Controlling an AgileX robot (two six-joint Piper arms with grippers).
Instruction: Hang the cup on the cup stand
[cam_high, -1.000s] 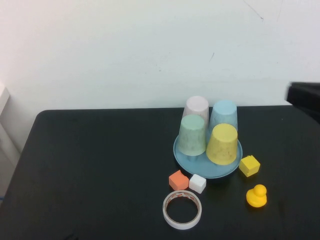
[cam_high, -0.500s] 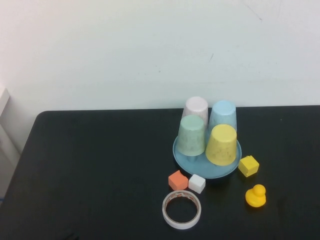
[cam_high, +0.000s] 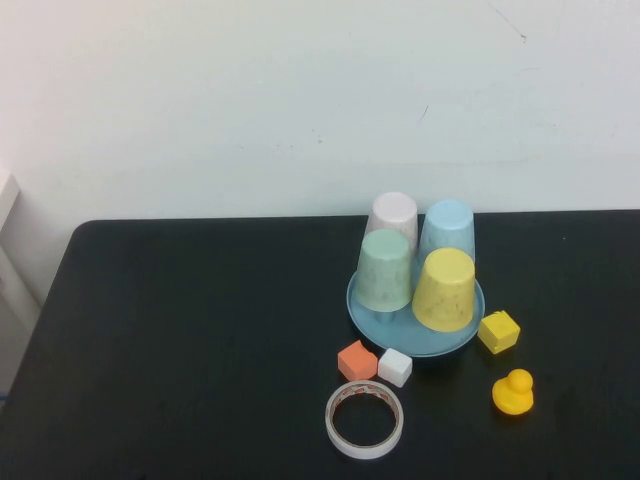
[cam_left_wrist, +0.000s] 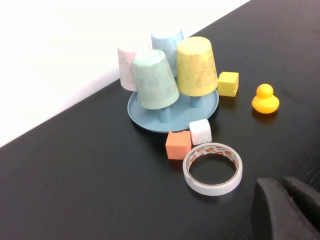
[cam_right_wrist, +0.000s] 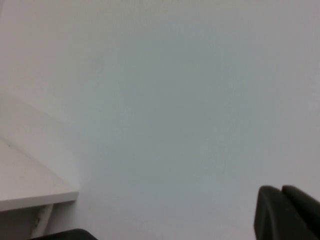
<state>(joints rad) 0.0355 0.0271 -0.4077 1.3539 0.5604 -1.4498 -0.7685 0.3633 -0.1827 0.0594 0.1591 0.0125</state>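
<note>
Yellow cup (cam_high: 444, 289) sits upturned on a peg of the cup stand (cam_high: 364, 305), beside the green cup (cam_high: 385, 270). Hanging looks done; next move probably only parking. Left gripper (cam_left_wrist: 287, 210) well short of the stand, fingers pressed together, empty. Right gripper (cam_right_wrist: 287, 214) faces the wall, fingers together, holding nothing.

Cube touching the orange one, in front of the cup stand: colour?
White cube, clearest in the left wrist view. Left gripper and right gripper hold nothing.

The black table (cam_high: 200, 340) carries cup stand (cam_high: 415, 345), tape roll (cam_high: 365, 420), orange cube (cam_high: 357, 360), white cube (cam_high: 395, 367), yellow cube (cam_high: 498, 331), duck (cam_high: 513, 392).
</note>
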